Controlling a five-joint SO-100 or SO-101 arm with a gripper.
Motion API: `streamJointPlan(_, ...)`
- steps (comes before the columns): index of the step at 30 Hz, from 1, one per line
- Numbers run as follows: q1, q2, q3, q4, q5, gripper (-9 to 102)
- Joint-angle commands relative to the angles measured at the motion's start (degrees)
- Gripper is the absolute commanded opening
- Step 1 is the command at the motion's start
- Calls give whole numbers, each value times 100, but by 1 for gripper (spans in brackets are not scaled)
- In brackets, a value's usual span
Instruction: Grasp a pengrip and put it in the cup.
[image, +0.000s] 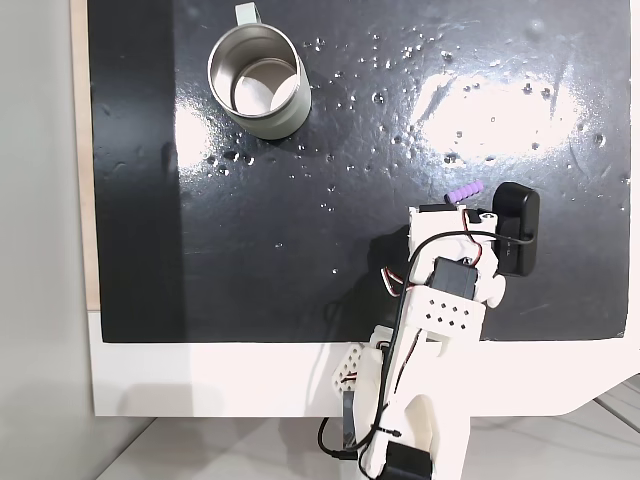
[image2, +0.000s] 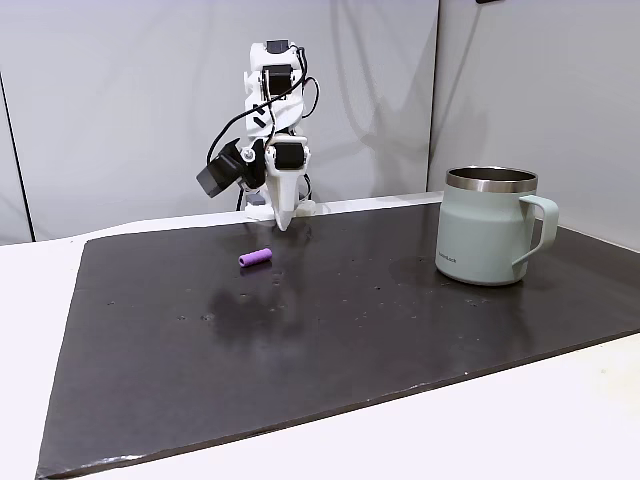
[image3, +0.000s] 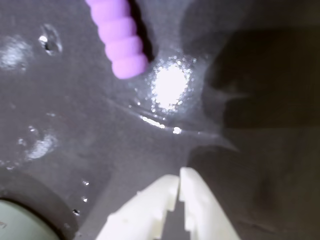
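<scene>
My tool is pinched closed with nothing in it, tips hanging just above the black mat on the counter. The pengrip lies flat on the mat just beyond the tips, close but not touching. The cup stands upright well away from the pengrip, near the mat's far corner in a fixed view.
</scene>
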Motion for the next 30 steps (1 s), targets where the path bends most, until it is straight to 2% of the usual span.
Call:
streamJointPlan(1,185,-316,-527,-176,-193,2)
streamJointPlan(9,272,-1151,-1327,97,-606,17)
streamJointPlan(13,308,-1230,-1494,369,-1002,21)
streamJointPlan(19,650,-1494,-1679,510,-1582,22)
streamJointPlan(30,1037,-2909,-2883,686,-1749,22)
